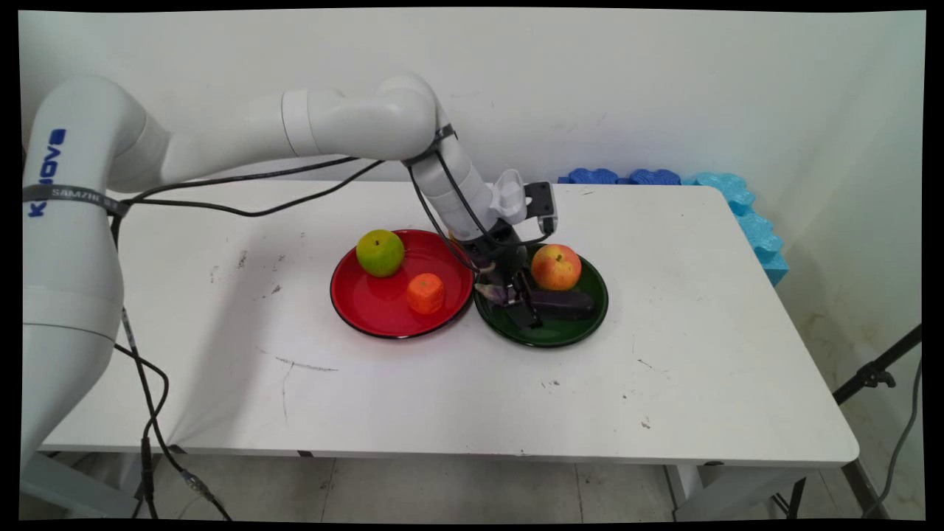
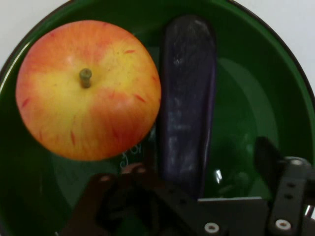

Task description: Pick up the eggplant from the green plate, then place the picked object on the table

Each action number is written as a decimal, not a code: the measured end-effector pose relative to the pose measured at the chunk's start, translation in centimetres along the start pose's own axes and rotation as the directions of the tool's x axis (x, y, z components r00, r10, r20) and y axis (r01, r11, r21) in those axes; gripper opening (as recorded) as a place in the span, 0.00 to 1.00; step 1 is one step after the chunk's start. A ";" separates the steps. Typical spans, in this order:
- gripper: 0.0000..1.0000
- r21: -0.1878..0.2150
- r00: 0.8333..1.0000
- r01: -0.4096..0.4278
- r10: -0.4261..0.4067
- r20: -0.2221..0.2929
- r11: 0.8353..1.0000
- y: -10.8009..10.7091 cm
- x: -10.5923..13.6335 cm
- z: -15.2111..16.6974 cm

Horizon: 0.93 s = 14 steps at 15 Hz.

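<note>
Down in the green plate (image 1: 582,335) sits the black hand (image 1: 525,306), its fingers closing from either side of the near end of a dark purple eggplant (image 1: 564,302) — not yet clamped on it. In the hand view the eggplant (image 2: 189,108) runs lengthwise up the picture from between the two fingers; one finger (image 2: 266,160) stands clear of it on the right with bare green plate (image 2: 246,98) between, while the other, lower left, is close by the eggplant's side, and whether it touches cannot be told.

Just beside the eggplant, touching or nearly touching its long side, lies a red-and-yellow apple (image 2: 88,91) with its stem up. From the main view this apple (image 1: 556,267) rests on the far part of the green plate, behind the eggplant.

Left of the green plate, with rims touching or almost so, is a red plate (image 1: 369,313). It carries a green apple (image 1: 380,252) at its far left and a small orange fruit (image 1: 425,293) nearer the middle, the two well apart from the hand. Both plates stand near the middle of the white desk (image 1: 700,354) — its top scuffed with dark marks. Blue foam pieces (image 1: 726,188) line the desk's far right corner.
</note>
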 end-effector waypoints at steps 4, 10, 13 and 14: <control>0.00 -0.004 1.000 -0.004 0.004 -0.002 1.000 0.0 0.0 0.6; 0.00 -0.003 0.999 -0.026 0.026 -0.029 1.000 1.2 0.6 -1.1; 0.00 0.010 0.997 -0.023 0.023 -0.069 1.000 2.8 1.6 -5.5; 0.00 0.012 0.997 -0.020 0.021 -0.080 1.000 3.3 1.8 -7.0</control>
